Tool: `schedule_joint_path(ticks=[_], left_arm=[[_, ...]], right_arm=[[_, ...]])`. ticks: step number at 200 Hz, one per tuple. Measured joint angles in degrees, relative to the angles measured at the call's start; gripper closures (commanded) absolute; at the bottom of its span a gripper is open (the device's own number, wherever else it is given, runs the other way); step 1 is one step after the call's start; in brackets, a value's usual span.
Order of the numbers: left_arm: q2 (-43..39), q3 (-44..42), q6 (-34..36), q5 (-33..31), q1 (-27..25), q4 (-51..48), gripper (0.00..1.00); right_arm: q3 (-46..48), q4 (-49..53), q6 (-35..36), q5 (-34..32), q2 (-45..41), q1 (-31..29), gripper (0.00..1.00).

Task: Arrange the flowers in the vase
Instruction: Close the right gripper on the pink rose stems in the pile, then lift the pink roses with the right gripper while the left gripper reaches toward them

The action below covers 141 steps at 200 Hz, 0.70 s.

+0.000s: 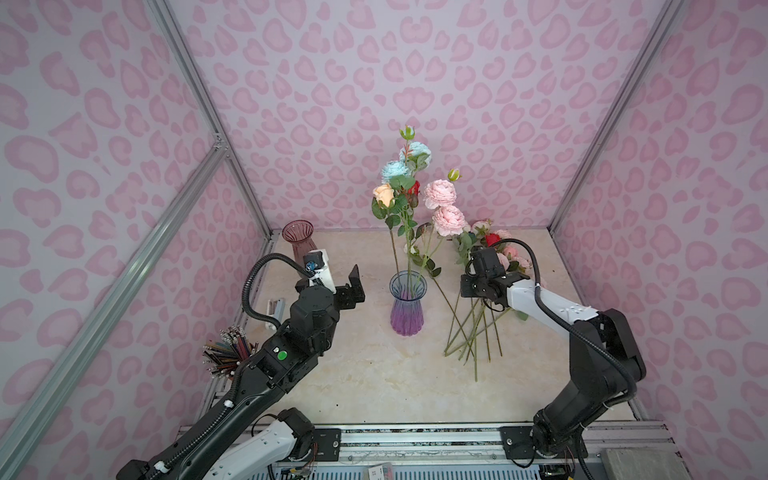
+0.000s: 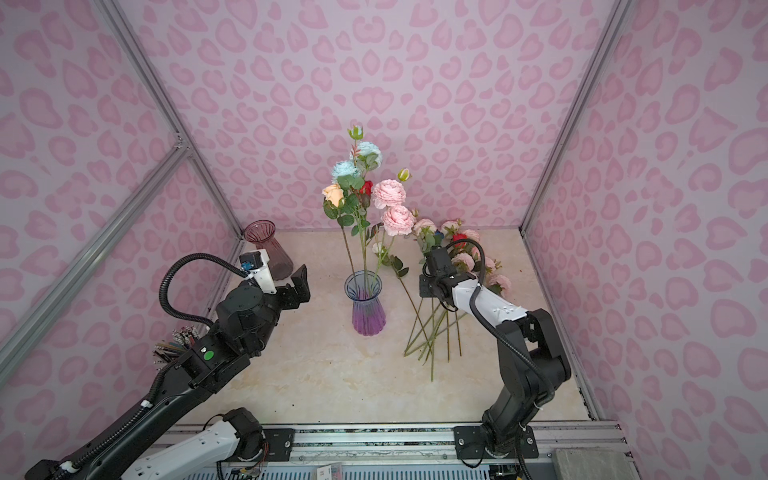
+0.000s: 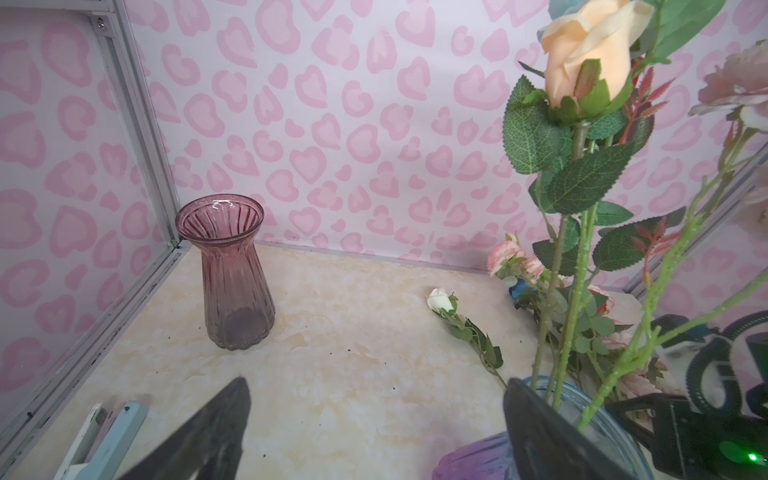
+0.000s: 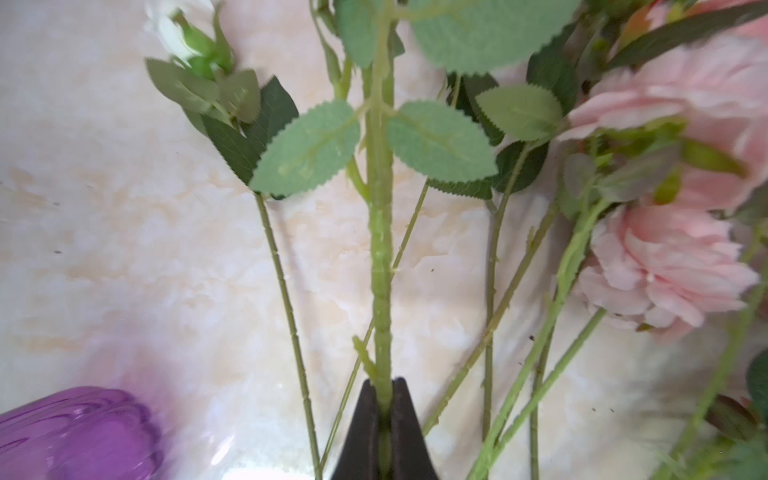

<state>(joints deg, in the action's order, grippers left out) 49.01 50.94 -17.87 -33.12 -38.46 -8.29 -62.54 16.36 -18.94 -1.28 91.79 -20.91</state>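
Note:
The vase (image 1: 407,305), clear glass shading from blue to purple, stands mid-table in both top views (image 2: 365,305). It holds several flowers (image 1: 405,183): light blue, peach, red and pale pink blooms. More flowers (image 1: 500,253) lie in a heap to its right, their stems (image 1: 473,328) fanned toward the front. My right gripper (image 4: 384,392) is shut on one thick leafy green stem (image 4: 380,249) of that heap; its bloom is out of frame. My left gripper (image 3: 380,415) hangs open and empty just left of the vase (image 3: 490,457).
An empty maroon glass vase (image 1: 298,239) stands in the back left corner. A white rosebud (image 3: 440,300) lies behind the vase. A cup of coloured pencils (image 1: 226,353) and a pale blue stapler (image 1: 276,307) sit along the left edge. Patterned walls enclose three sides.

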Motion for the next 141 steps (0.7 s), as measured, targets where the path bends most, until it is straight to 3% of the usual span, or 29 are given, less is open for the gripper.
schedule_joint_path(ticks=[45, 106, 141], left_arm=[[-1.2, 0.0, 0.1, 7.3, 0.0, 0.1, 0.07], [-3.2, -1.0, 0.2, 18.9, 0.0, 2.4, 0.08], [-3.1, -1.4, 0.7, 26.3, 0.0, 3.9, 0.16]], right_arm=[[9.6, -5.5, -4.5, -0.3, -17.6, 0.5, 1.0], [19.6, -14.1, -5.0, -2.4, -37.1, 0.0, 1.0], [24.3, -19.9, -3.9, -3.9, -45.6, -2.6, 1.0]])
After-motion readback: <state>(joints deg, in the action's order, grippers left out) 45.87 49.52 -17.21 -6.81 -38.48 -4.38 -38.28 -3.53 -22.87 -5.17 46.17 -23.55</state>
